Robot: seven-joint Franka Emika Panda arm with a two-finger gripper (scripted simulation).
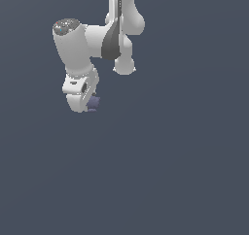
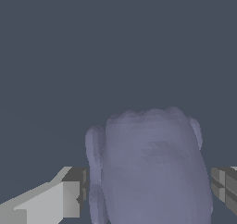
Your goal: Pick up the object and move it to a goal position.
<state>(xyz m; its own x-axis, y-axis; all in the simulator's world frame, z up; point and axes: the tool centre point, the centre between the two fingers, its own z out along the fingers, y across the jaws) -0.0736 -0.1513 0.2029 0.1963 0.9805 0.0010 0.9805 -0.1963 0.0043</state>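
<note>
- A white Panda arm (image 1: 80, 40) reaches down from the upper part of the exterior view, its end effector (image 1: 83, 103) pointing downward over a plain slate-grey surface (image 1: 170, 171)
- The object (image 1: 94, 102), a small dull bluish-purple blob, shows at the tip of the end effector, peeking out on the side toward the exterior view's right; most of it is hidden behind the white finger housing
- In the wrist view the object (image 2: 150, 170) looms large and lumpy, sitting between the two fingers: a pale grey finger (image 2: 55, 202) with a dark pad on one side, a dark ribbed pad (image 2: 225, 185) on the other
- The first pad sits right against the blob's flank; the ribbed pad lies just beside its other flank, where contact cannot be made out with certainty
- The end effector appears clamped on the object, its jaws set only as far apart as the blob is wide
- Whether the object rests on the surface or hangs clear of it cannot be told from either view
</note>
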